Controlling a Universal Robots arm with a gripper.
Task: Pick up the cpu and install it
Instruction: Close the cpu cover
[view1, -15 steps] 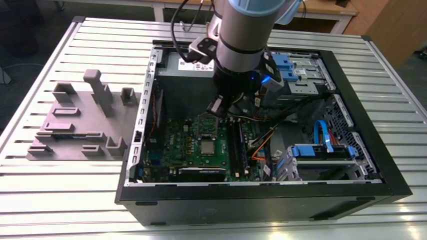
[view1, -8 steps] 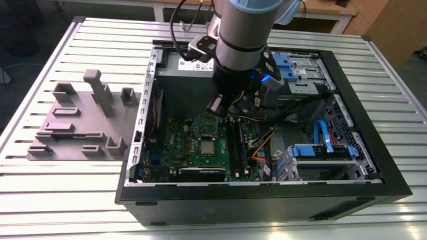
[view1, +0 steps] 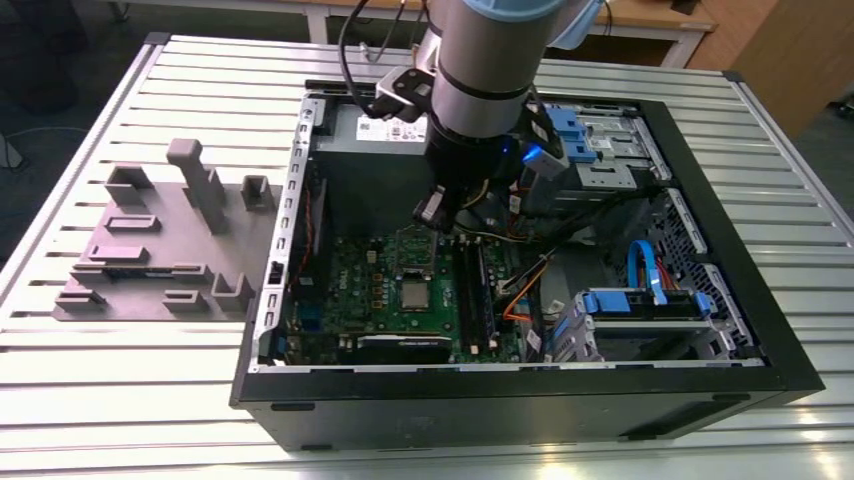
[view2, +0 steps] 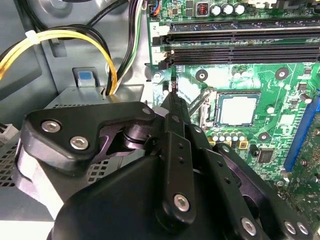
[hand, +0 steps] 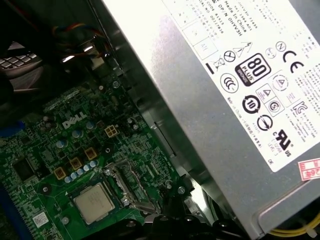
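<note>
**One chip seated in the socket, jaws empty above it**

Just beside the open black computer case (view1: 534, 400), on the exterior view's left, we count one grey plastic fixture block (view1: 160, 250) with upright posts. It stands on the ribbed metal counter (view1: 174, 60).

Inside the case, one grey metal power supply box (view1: 367, 135) sits against the far wall, and one green motherboard (view1: 360, 270) covers the floor. The cpu (view1: 416, 293), a single small flat square chip with a silver-grey metal top, lies level in its socket near the middle of the case. It is not in the jaws.

One black gripper (view1: 445, 218) hangs inside the case between the power supply box and the cpu, clear of the chip. In the second wrist view its jaws look closed on each other with nothing between them.

At the case's side on the exterior view's right we count two blue-trimmed drive cages (view1: 647, 300).

We judge the cpu light, thin and stiff. Its polished top is likely to be slippery and its underside delicate. The safe hold is across two opposite edges of its rim, keeping it level.
</note>
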